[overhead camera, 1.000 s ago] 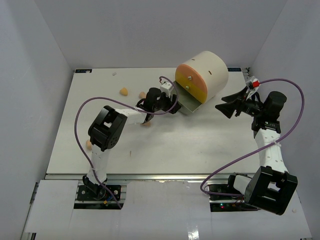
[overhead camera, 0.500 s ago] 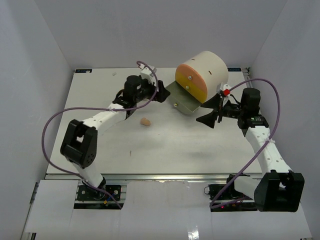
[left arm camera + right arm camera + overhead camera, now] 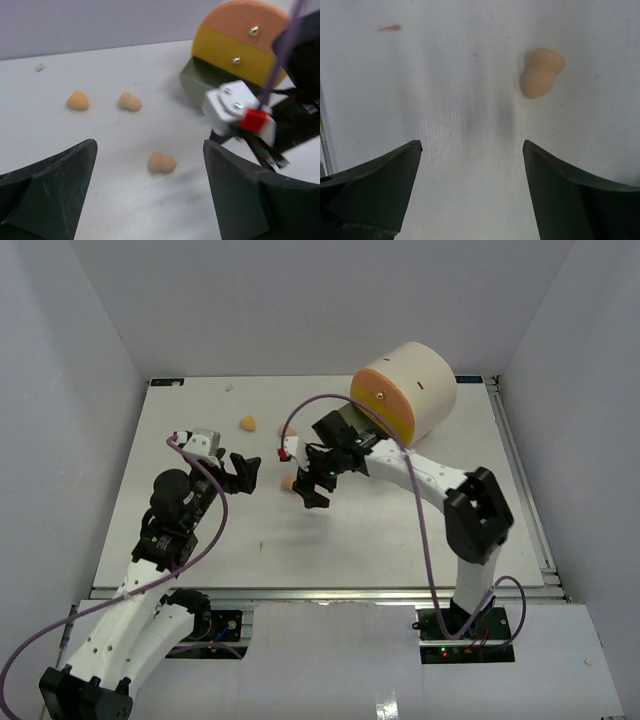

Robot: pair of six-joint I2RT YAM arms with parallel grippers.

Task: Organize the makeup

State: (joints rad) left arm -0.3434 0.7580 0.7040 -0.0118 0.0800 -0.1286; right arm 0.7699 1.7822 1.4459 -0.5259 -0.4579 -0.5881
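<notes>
The peach sponge [image 3: 288,483] lies where it did, mid-tabletop [image 3: 380,530]; another sponge [image 3: 247,423] sits farther back. The right tool [image 3: 312,486] has swung over from the right side and hangs just beside the near sponge, jaws apart. The left tool [image 3: 247,471], also apart, has pulled back leftward, its arm folded.
</notes>
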